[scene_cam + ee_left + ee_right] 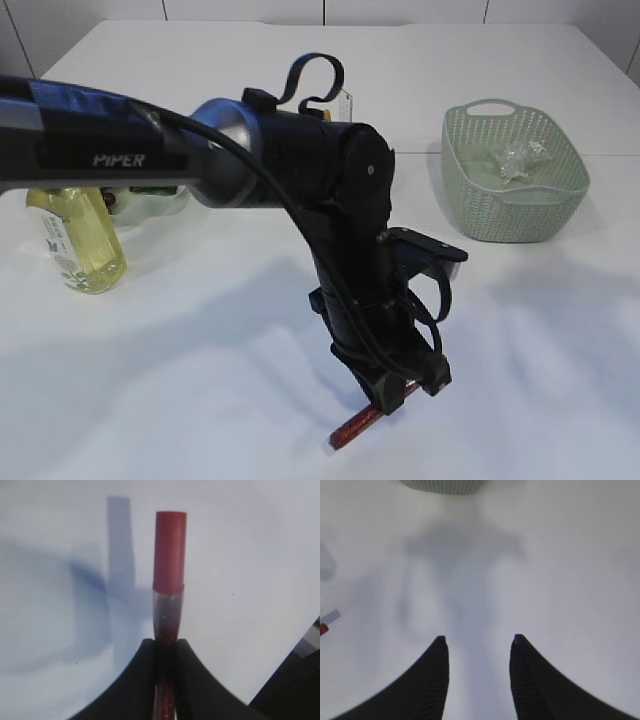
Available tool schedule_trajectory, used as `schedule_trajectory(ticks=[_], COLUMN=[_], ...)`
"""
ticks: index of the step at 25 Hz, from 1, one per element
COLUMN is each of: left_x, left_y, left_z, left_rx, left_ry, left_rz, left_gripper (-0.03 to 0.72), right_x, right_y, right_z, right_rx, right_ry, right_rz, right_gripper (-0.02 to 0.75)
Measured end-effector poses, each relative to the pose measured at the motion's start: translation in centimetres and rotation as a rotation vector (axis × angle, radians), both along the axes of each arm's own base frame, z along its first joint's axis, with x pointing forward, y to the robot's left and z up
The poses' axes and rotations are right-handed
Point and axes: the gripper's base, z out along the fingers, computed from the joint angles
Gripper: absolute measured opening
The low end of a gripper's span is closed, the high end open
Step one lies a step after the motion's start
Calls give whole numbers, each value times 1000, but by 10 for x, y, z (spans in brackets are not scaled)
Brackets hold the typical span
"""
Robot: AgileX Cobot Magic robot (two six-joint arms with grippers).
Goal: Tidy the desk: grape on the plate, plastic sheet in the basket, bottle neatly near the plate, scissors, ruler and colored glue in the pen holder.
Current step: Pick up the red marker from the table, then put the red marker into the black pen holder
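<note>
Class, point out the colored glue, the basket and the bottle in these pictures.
colored glue [169, 555], left wrist view, on its red cap.
basket [470, 215], exterior view, on its front wall.
bottle [85, 245], exterior view, on its yellow body.

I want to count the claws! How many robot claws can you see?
2. The left claw is shut on the red glitter glue tube, near the white table's front edge. The right claw hangs open over bare table, holding nothing.
</note>
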Motion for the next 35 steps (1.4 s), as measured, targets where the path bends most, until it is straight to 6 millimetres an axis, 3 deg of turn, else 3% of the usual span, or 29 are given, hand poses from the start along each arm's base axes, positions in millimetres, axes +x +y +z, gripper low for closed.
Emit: schedule_trajectory(ticks=[7,13,17,20,25,29,35], left_x=[16,16,10,5,8,20,38], left_y=[13,15,32,52,83,93,100], left_z=[16,39,42,45,71,96,115], left_rx=[-29,-104,-147,-204,-378,-511,-633], left_ry=[-11,-93,-173,-278,-538,-726,-935], left_rz=[83,105,156,219,353,431,493], left_gripper=[64,64,64,64,63,63,63], right_x=[0,0,0,0,0,0,0], right_y=[0,0,0,0,0,0,0], right_z=[0,0,0,0,0,0,0], right_rx=[1,1,2,2,2,2,2], right_ry=[0,0,0,0,0,0,1], right_rz=[0,0,0,0,0,0,0], right_gripper=[331,331,331,331,331,331,331])
